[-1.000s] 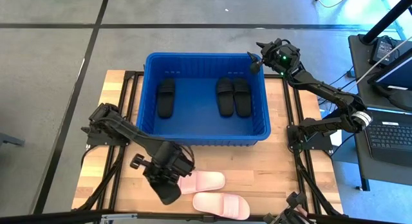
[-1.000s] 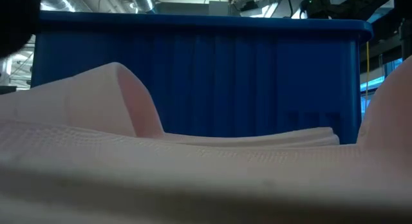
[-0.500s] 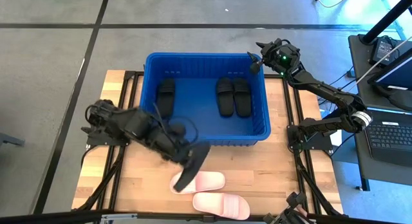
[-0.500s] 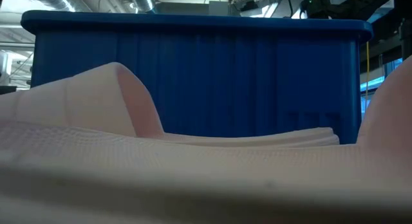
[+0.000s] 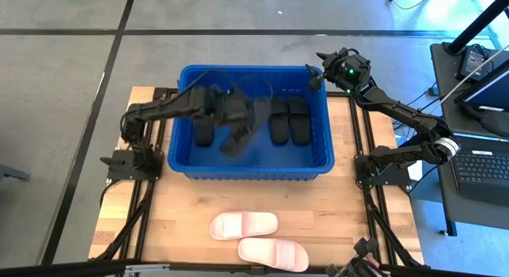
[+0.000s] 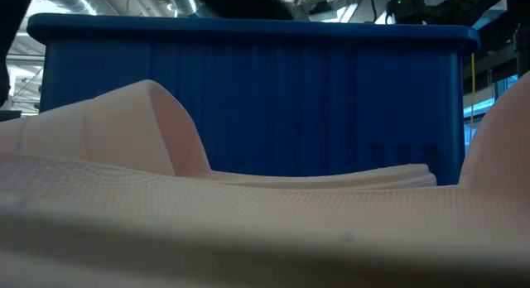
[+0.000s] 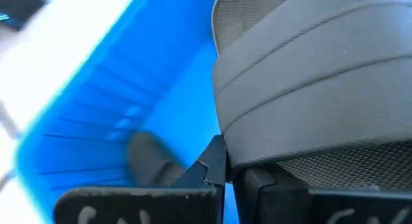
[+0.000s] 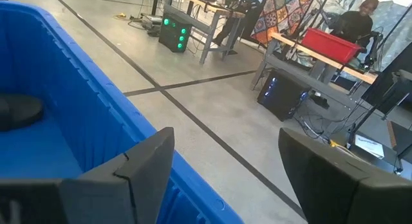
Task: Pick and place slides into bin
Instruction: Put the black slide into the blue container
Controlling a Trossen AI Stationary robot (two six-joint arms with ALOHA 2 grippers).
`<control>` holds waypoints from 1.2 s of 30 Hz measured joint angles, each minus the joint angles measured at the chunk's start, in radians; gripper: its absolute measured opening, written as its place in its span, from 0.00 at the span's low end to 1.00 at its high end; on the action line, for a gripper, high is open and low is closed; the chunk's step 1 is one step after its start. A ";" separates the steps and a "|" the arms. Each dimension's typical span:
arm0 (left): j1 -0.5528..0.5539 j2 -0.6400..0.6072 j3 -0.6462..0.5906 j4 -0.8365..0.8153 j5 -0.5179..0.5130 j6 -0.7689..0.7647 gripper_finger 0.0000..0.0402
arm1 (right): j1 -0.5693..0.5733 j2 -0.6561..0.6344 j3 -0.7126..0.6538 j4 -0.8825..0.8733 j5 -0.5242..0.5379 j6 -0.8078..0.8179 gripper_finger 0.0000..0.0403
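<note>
The blue bin [image 5: 253, 161] stands mid-table with three black slides on its floor, one at the left [image 5: 205, 122] and two side by side at the right [image 5: 288, 120]. My left gripper [image 5: 236, 114] reaches over the bin from the left, shut on another black slide [image 5: 240, 138]. Two pale pink slides [image 5: 244, 225] [image 5: 273, 253] lie soles down on the table near its front edge. At the bin's far right corner my right gripper [image 5: 316, 74] hovers open, holding nothing. My left gripper pinches the black slide between its two shut fingers at the slide's edge beside the wide strap [image 7: 222, 150]. The fingers slant down from the table's left side. The slide hangs tilted below them inside the bin's outline, between the slides on the floor.
The low view is filled by a pink slide [image 6: 124, 147] in front of the bin's near wall [image 6: 315, 106]. Bare wood lies between bin and pink slides. Desks, computers and a person show in the room beyond the bin's rim [image 8: 96, 89].
My left gripper, shut on the black slide the whole time, has risen from beside the pink slides near the front edge and swung toward the far edge over the bin's near wall, turning as it went. The slide is lifted clear of the table and now hangs over the bin.
</note>
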 joint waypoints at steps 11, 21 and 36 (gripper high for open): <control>0.236 0.000 -0.375 0.132 -0.181 0.068 0.01 | 0.000 0.000 0.000 -0.014 0.000 -0.003 0.69; 0.326 0.001 -0.654 0.425 -0.155 0.003 0.01 | 0.000 0.000 0.000 -0.006 0.001 -0.004 0.69; 0.366 0.001 -0.849 0.666 -0.118 -0.062 0.01 | 0.000 0.000 0.000 0.009 0.001 -0.010 0.69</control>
